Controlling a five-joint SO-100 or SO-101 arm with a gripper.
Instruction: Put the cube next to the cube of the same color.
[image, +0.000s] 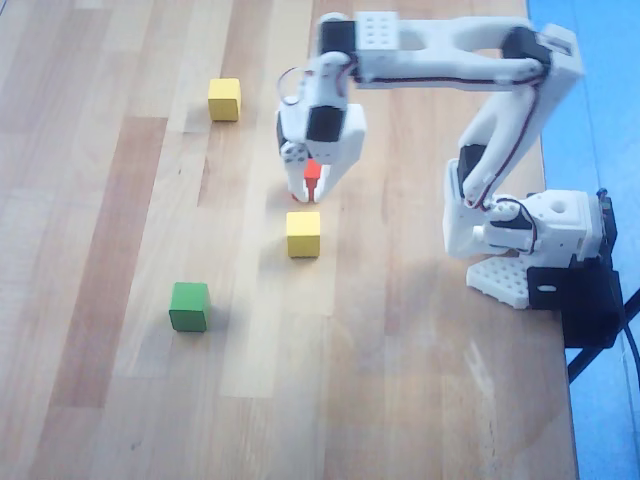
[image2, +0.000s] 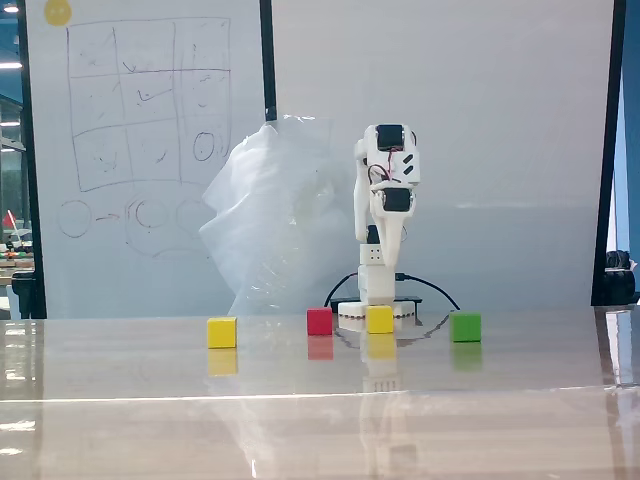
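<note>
— Standing by the table, where did you see the gripper (image: 310, 190)?

— It hung low over the middle of the wooden worktop (image: 120, 400), pointing down, right over the nearer yellow cube. In the overhead view only a sliver of the red cube showed behind it.

— Was it pinching that cube?

— No; from the fixed view the jaws hung clear above the cubes.

— And the yellow ones?

— One yellow cube (image: 303, 233) sat just beneath the gripper, apart from the red. The other yellow cube (image: 224, 99) lay well away, toward the far left corner.

— Anything else?

— A green cube (image: 189, 306) rested toward the near left edge. Behind the table hung a whiteboard (image2: 140, 120) and a crumpled plastic bag (image2: 270, 220).
</note>
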